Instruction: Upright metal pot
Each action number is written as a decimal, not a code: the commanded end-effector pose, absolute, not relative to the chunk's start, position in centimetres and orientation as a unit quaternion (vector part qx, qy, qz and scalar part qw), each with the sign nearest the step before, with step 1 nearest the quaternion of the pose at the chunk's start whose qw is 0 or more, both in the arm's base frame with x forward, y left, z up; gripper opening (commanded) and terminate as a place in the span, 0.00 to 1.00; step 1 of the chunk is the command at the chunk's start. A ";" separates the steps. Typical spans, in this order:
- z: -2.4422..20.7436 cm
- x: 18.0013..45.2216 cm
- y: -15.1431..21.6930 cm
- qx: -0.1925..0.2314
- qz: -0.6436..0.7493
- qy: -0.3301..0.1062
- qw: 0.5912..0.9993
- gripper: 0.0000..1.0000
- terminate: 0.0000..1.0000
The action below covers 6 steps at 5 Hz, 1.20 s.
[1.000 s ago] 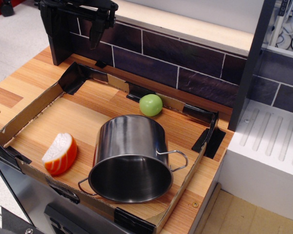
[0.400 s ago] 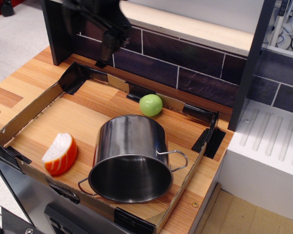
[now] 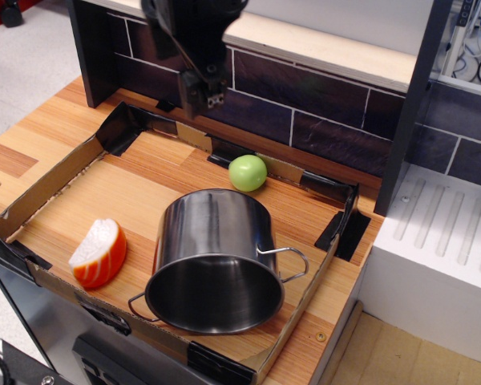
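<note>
Nothing is done yet: the metal pot (image 3: 216,261) lies tipped over, untouched; the claw (image 3: 200,92) hangs well behind it, its clench unreadable.

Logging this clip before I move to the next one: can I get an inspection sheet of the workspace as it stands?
Surface: wooden table carrying a low cardboard tray with black tape at its corners.
Job's things: metal pot lying on its side in the tray, mouth toward the camera, two wire handles showing; not yet upright.
Clutter: green ball by the tray's back wall, apart from the pot; orange-and-white slice-shaped item left of the pot.
Grippers: gripper above the tray's back edge, holding nothing; jaws' state unclear.
Cables: some at the top right corner.
Surroundings: dark tiled back wall; white ridged unit at right.
</note>
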State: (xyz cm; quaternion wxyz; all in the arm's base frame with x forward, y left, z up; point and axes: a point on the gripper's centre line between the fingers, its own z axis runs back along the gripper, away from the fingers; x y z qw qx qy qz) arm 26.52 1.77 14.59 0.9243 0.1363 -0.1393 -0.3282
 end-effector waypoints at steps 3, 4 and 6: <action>13.1 18.3 -4.5 0.072 -0.570 -0.184 0.797 1.00 0.00; 11.4 18.0 -5.5 0.102 -0.585 -0.174 0.786 1.00 0.00; 8.9 18.4 -6.3 0.166 -0.602 -0.163 0.764 1.00 0.00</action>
